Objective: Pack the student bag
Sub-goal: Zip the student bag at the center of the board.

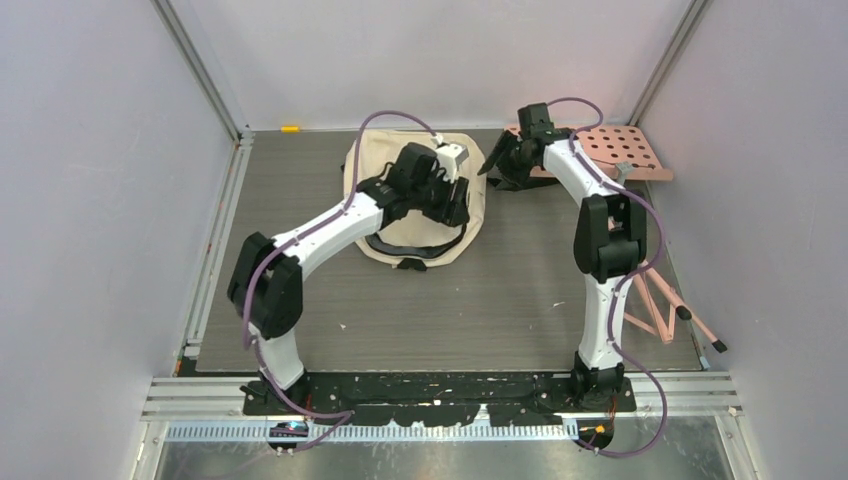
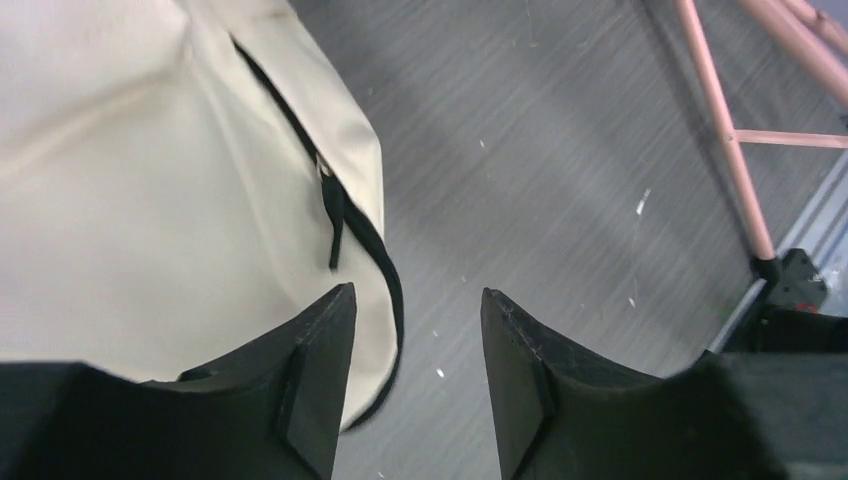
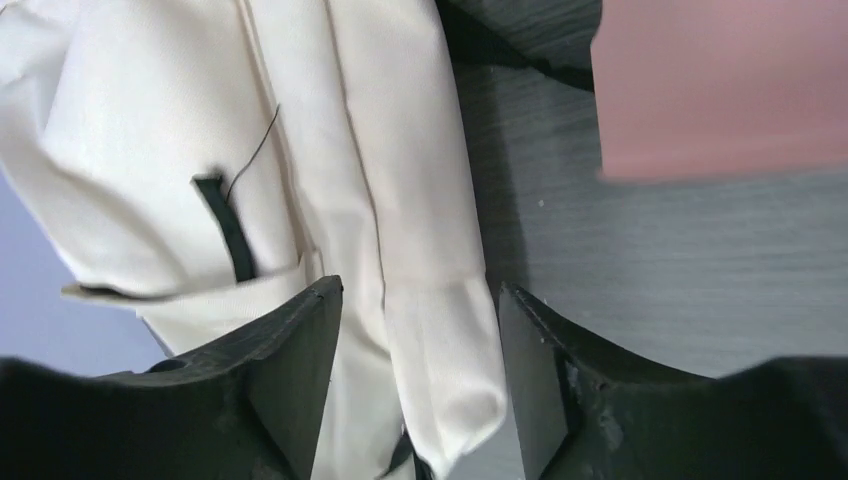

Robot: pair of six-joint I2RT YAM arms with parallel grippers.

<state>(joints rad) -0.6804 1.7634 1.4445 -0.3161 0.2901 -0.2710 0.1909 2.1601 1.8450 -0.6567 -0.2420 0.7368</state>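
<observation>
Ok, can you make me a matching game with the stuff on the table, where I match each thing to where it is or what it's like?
Things:
1. student bag
2. pink board with holes
3. pink rods
4. left gripper

Matches:
A. jaws apart, nothing between them
B. far right corner of the table
C. cream with black zippers, middle of the far side
D. at the right edge, on the near side

Pairs: 1-C, 2-B, 3-D, 4-A
</observation>
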